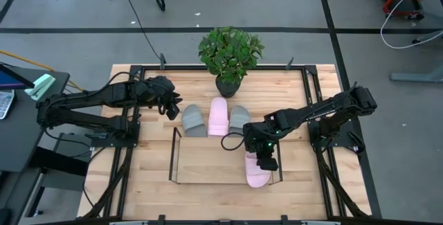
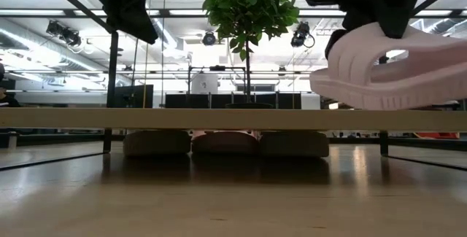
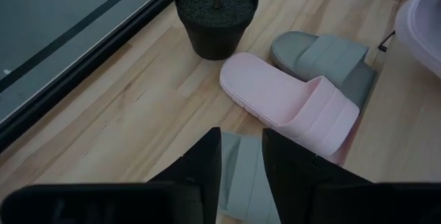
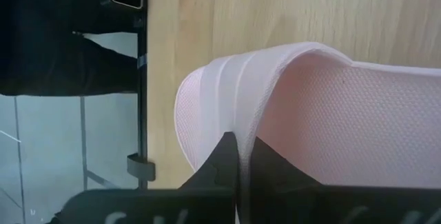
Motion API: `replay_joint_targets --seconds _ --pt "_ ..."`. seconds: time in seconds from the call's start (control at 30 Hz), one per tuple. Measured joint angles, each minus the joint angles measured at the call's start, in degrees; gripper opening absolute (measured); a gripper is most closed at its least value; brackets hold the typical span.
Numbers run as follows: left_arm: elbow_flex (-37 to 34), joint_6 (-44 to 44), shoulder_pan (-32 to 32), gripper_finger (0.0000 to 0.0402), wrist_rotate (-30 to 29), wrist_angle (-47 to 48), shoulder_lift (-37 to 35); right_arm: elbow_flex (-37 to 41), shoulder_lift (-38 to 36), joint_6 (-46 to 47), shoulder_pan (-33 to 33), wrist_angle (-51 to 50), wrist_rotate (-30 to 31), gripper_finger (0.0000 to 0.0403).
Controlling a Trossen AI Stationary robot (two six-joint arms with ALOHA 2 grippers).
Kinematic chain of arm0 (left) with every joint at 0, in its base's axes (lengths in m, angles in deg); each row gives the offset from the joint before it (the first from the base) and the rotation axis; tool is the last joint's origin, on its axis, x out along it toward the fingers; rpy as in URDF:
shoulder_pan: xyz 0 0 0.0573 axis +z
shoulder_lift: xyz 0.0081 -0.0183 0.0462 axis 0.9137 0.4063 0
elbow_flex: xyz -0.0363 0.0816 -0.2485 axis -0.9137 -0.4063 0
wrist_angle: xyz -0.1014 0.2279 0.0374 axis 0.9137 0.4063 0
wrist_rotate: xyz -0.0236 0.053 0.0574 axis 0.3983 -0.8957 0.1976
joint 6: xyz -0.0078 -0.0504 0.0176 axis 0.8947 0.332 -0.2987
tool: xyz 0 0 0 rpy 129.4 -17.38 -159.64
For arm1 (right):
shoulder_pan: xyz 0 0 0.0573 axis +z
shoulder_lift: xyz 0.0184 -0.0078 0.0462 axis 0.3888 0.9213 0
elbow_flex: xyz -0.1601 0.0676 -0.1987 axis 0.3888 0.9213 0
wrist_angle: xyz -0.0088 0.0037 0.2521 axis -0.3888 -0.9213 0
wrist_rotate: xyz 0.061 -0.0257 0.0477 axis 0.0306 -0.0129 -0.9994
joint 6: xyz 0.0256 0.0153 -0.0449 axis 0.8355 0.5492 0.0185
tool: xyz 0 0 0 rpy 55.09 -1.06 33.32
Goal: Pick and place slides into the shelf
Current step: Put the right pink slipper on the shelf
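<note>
The shelf [image 1: 208, 161], a black wire frame with a light wood board, stands at the table's middle near side. My right gripper [image 1: 264, 157] is shut on a pale pink slide [image 1: 257, 173] over the shelf's right end; in the low view this slide [image 2: 387, 69] is just above the board [image 2: 182, 118]. Two grey slides [image 1: 194, 120] [image 1: 239, 118] and a second pink slide [image 1: 219, 116] lie soles down on the table behind the shelf. My left gripper [image 1: 172, 106] is open, above and left of the left grey slide [image 3: 241, 176], touching nothing. My right gripper pinches the pink slide's wide strap at its edge [image 4: 242, 131], one finger under the strap and one on its outer side. The fingers point down from above. The slide is sole down and about level at the board; whether it rests on it I cannot tell.
A potted plant [image 1: 230, 52] stands at the table's far middle, its black pot [image 3: 216, 10] close behind the three slides. The shelf's wire end posts [image 4: 141, 79] rise beside the held slide. The board [image 1: 201, 166] left of the held slide is bare.
</note>
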Motion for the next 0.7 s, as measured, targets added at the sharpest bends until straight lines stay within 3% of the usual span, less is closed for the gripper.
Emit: replay_joint_targets --seconds 0.7 --pt "0.0 -0.1 0.0 0.0113 0.0 0.4 0.0 0.1 1.0 0.4 0.0 0.2 0.7 0.0009"
